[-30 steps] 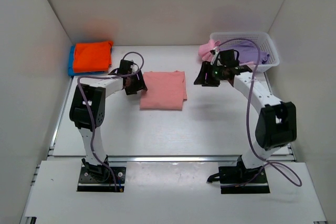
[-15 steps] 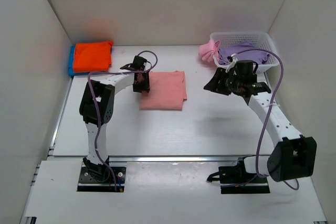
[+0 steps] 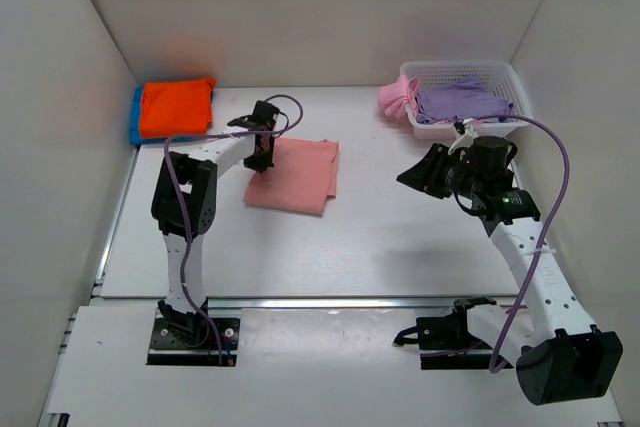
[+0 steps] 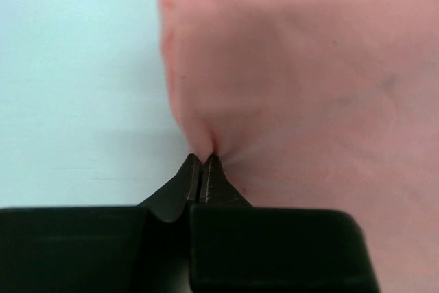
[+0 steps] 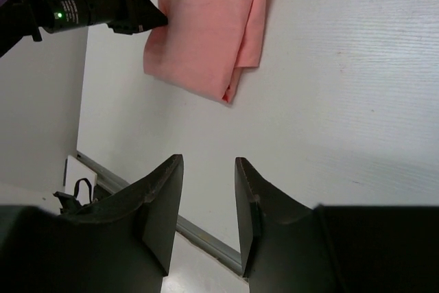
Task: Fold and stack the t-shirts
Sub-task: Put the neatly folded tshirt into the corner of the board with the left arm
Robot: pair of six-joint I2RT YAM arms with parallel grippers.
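Observation:
A folded salmon-pink t-shirt [image 3: 295, 177] lies on the white table, slightly skewed. My left gripper [image 3: 262, 155] sits at its far left edge, shut on a pinch of the cloth. In the left wrist view the fingertips [image 4: 203, 159] meet on a puckered fold of the t-shirt [image 4: 309, 66]. My right gripper [image 3: 415, 175] hovers to the right of the shirt, apart from it, open with nothing between its fingers [image 5: 209, 161]. The right wrist view shows the shirt [image 5: 206, 25] ahead and the left gripper [image 5: 147, 18] at its left edge.
A folded orange t-shirt [image 3: 175, 107] lies on a blue one [image 3: 134, 119] at the back left corner. A white lattice basket [image 3: 505, 72] at the back right holds a lavender t-shirt [image 3: 460, 102], and a brighter pink one [image 3: 395, 97] hangs over its left rim. White walls enclose the table.
The left gripper closed on the shirt's left edge and the shirt shifted left and turned slightly. The right arm drew back to the right, its jaws somewhat narrower.

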